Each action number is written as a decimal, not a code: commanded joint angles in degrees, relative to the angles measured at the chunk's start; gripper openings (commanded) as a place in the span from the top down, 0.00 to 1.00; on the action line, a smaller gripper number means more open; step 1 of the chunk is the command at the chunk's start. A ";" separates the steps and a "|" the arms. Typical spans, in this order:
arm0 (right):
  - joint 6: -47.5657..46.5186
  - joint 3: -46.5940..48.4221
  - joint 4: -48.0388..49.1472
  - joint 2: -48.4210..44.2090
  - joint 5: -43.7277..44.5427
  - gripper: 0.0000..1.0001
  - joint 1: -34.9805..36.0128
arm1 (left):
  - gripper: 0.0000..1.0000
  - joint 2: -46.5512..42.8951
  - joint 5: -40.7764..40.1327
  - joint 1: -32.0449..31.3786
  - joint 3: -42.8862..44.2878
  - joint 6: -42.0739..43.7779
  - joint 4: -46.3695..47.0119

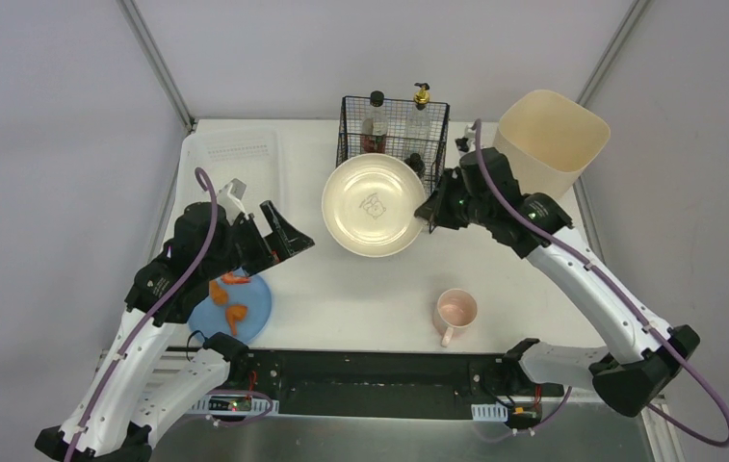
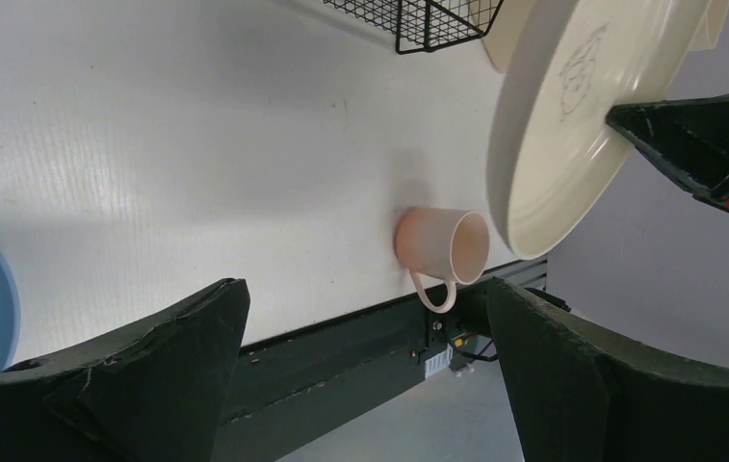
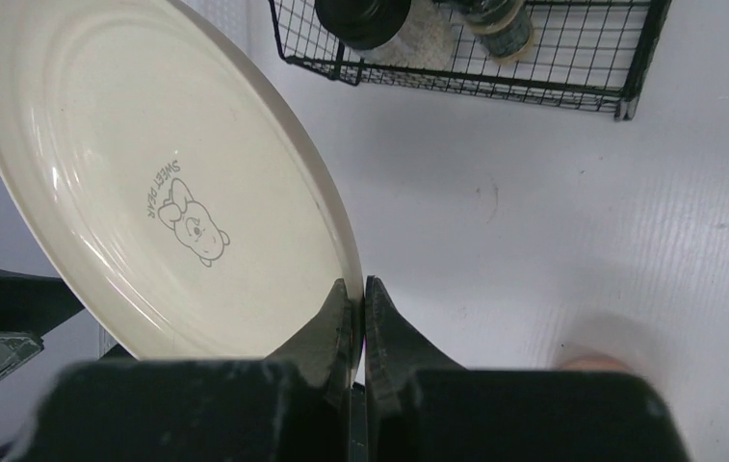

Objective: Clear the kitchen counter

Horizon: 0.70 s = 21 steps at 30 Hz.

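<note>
Plate pinched in right gripper (image 1: 428,214), left gripper (image 1: 262,219) wide open and holding nothing.

Right gripper (image 3: 360,298) jaws are clamped on the right rim of the cream plate (image 1: 374,204); both wrist views show the plate (image 3: 148,183) tilted and off the kitchen counter (image 1: 360,298). The counter is the white tabletop spanning the middle of the scene, arm bases along its near edge. Plate sits just near of the wire basket (image 1: 394,130) holding bottles, at far centre. Left gripper (image 2: 365,327) hangs over the left side, above the far edge of the blue plate (image 1: 235,306) with orange food pieces. Pink mug (image 1: 455,313) stands near-right of centre, handle toward the near edge. Cream bin (image 1: 551,140) is at the far right, translucent tray (image 1: 235,159) at the far left.
</note>
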 commanded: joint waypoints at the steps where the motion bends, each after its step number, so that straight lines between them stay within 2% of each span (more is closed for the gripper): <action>1: 3.00 -0.34 4.54 1.39 -0.12 1.00 3.48 | 0.01 -0.38 0.45 0.54 1.71 -0.65 -0.04; 15: 5.48 1.36 6.97 7.52 2.35 1.00 11.13 | 0.02 -0.65 -0.18 0.54 -0.22 -0.76 -0.02; 18: 5.86 2.07 7.43 9.07 1.94 1.00 12.09 | 0.06 -0.62 -0.67 0.54 -0.60 -0.32 -0.01; 21: 6.65 2.14 8.16 9.95 0.88 1.00 12.56 | 0.14 -0.54 -0.97 0.50 -0.85 0.19 0.00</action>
